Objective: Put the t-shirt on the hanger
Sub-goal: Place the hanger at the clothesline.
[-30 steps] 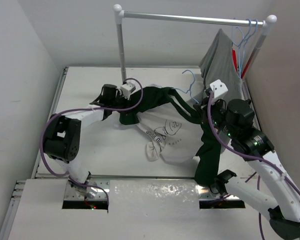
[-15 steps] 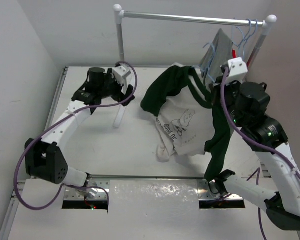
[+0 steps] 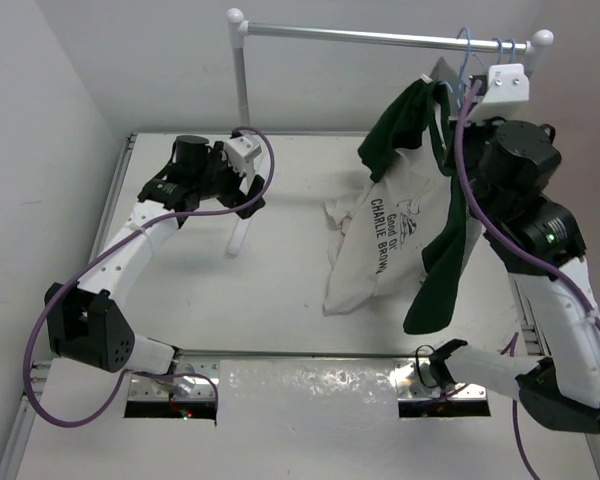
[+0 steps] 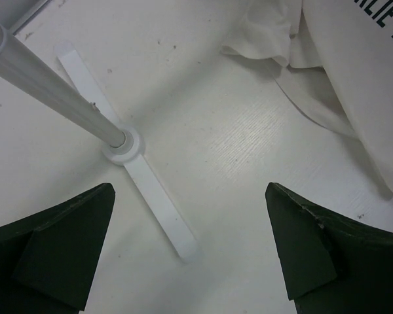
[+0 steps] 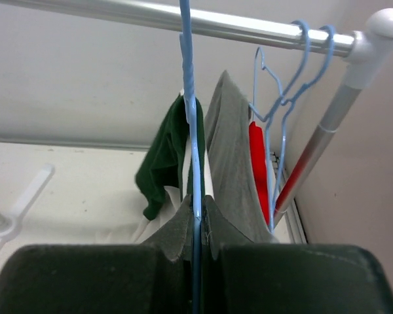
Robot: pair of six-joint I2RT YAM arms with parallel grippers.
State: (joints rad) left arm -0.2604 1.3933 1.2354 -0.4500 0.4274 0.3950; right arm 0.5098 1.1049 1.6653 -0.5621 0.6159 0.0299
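Two arms are working below the clothes rail (image 3: 380, 38), but only one is carrying a load. The right pincer (image 5: 195, 227) is pinching the pale-blue wire of the hanger (image 5: 189, 98), fingers pressed together on the stem. It is holding the hanger up at the rail's right end, apparently so the hook can catch the bar. Whether the hook is sitting over the rail cannot be told.

The t-shirt (image 3: 395, 235) is hanging from that hanger beneath the rail's right end. One dark green sleeve is draping over the top and the other is dangling beside the arm, while the white hem is seemingly trailing on the counter (image 3: 180, 290). The garment is looking bunched rather than squared across the wire, so it is probably needing a straightening. Across the chest the black print is reading "Good Ol' CHARLIE BROWN" beside a cartoon face.

The left pincer (image 4: 190, 222) is hovering spread wide and empty under the rail's left end, over the rack's foot (image 4: 150, 190), likely standing clear of the lift. A grey shirt (image 5: 229, 150), a red garment (image 5: 257, 163) and spare blue hangers (image 5: 289, 78) are crowding the rail's right end, leaving little room.
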